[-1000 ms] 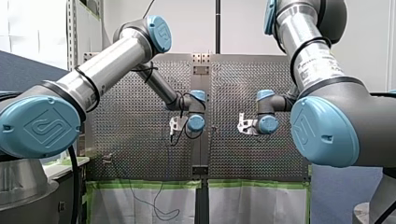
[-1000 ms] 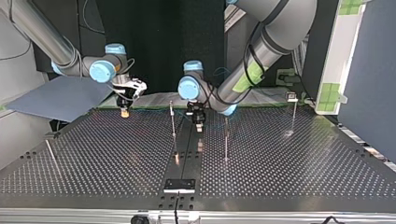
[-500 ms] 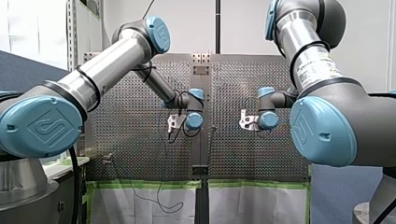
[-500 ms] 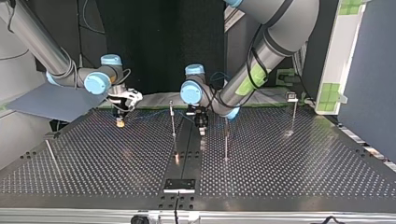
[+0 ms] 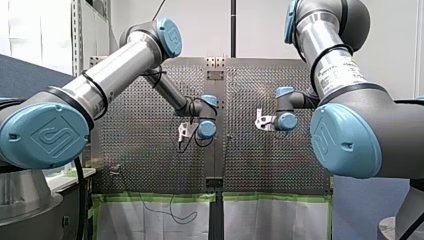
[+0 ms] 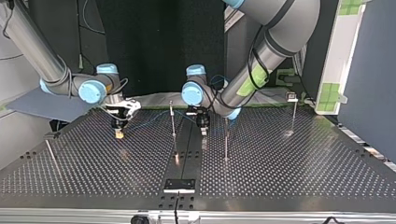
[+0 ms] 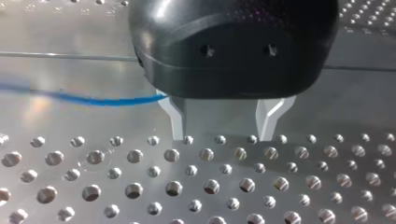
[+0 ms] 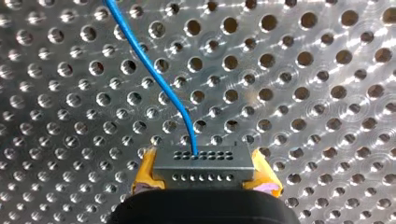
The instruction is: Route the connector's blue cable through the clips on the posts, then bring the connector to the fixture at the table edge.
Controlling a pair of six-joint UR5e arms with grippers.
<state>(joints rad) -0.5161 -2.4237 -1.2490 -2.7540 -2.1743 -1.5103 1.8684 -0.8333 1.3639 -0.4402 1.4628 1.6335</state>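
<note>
Right gripper [image 8: 204, 175]: clamped on connector [image 8: 203, 161].
Blue cable [image 8: 154, 74]: runs from connector over tabletop [image 8: 327, 93].
Left gripper [image 7: 222, 123]: spread, empty; cable perhaps touching it.

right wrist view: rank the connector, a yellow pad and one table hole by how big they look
1. connector, clearly largest
2. yellow pad, partly hidden behind the connector; both pads look alike
3. table hole, smallest

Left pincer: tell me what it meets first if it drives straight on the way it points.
Likely the perforated table: the left pincer points at it with nothing between. The blue cable passes beside it, seemingly out of line.
</note>
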